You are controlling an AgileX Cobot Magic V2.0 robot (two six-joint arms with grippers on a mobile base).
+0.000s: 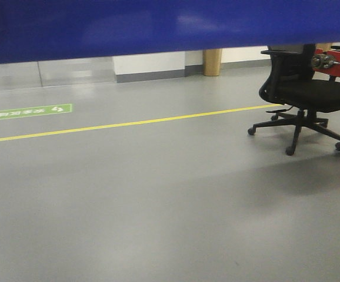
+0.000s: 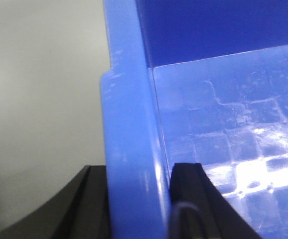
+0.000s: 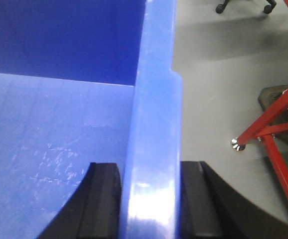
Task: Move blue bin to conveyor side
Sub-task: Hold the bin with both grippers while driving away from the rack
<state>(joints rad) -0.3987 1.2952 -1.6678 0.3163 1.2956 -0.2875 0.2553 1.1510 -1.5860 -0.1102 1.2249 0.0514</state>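
Reading the green floor sign point(image 1: 29, 111) fails: its white characters are too blurred. The left gripper point(image 2: 134, 199) pinches one wall of the blue bin point(image 2: 129, 124) between its fingers; the right gripper point(image 3: 150, 199) pinches the opposite wall. The bin's side spans the front view's top; only there appear the yellow line point(image 1: 129, 123) and, rightward, most of the office chair point(image 1: 305, 94).
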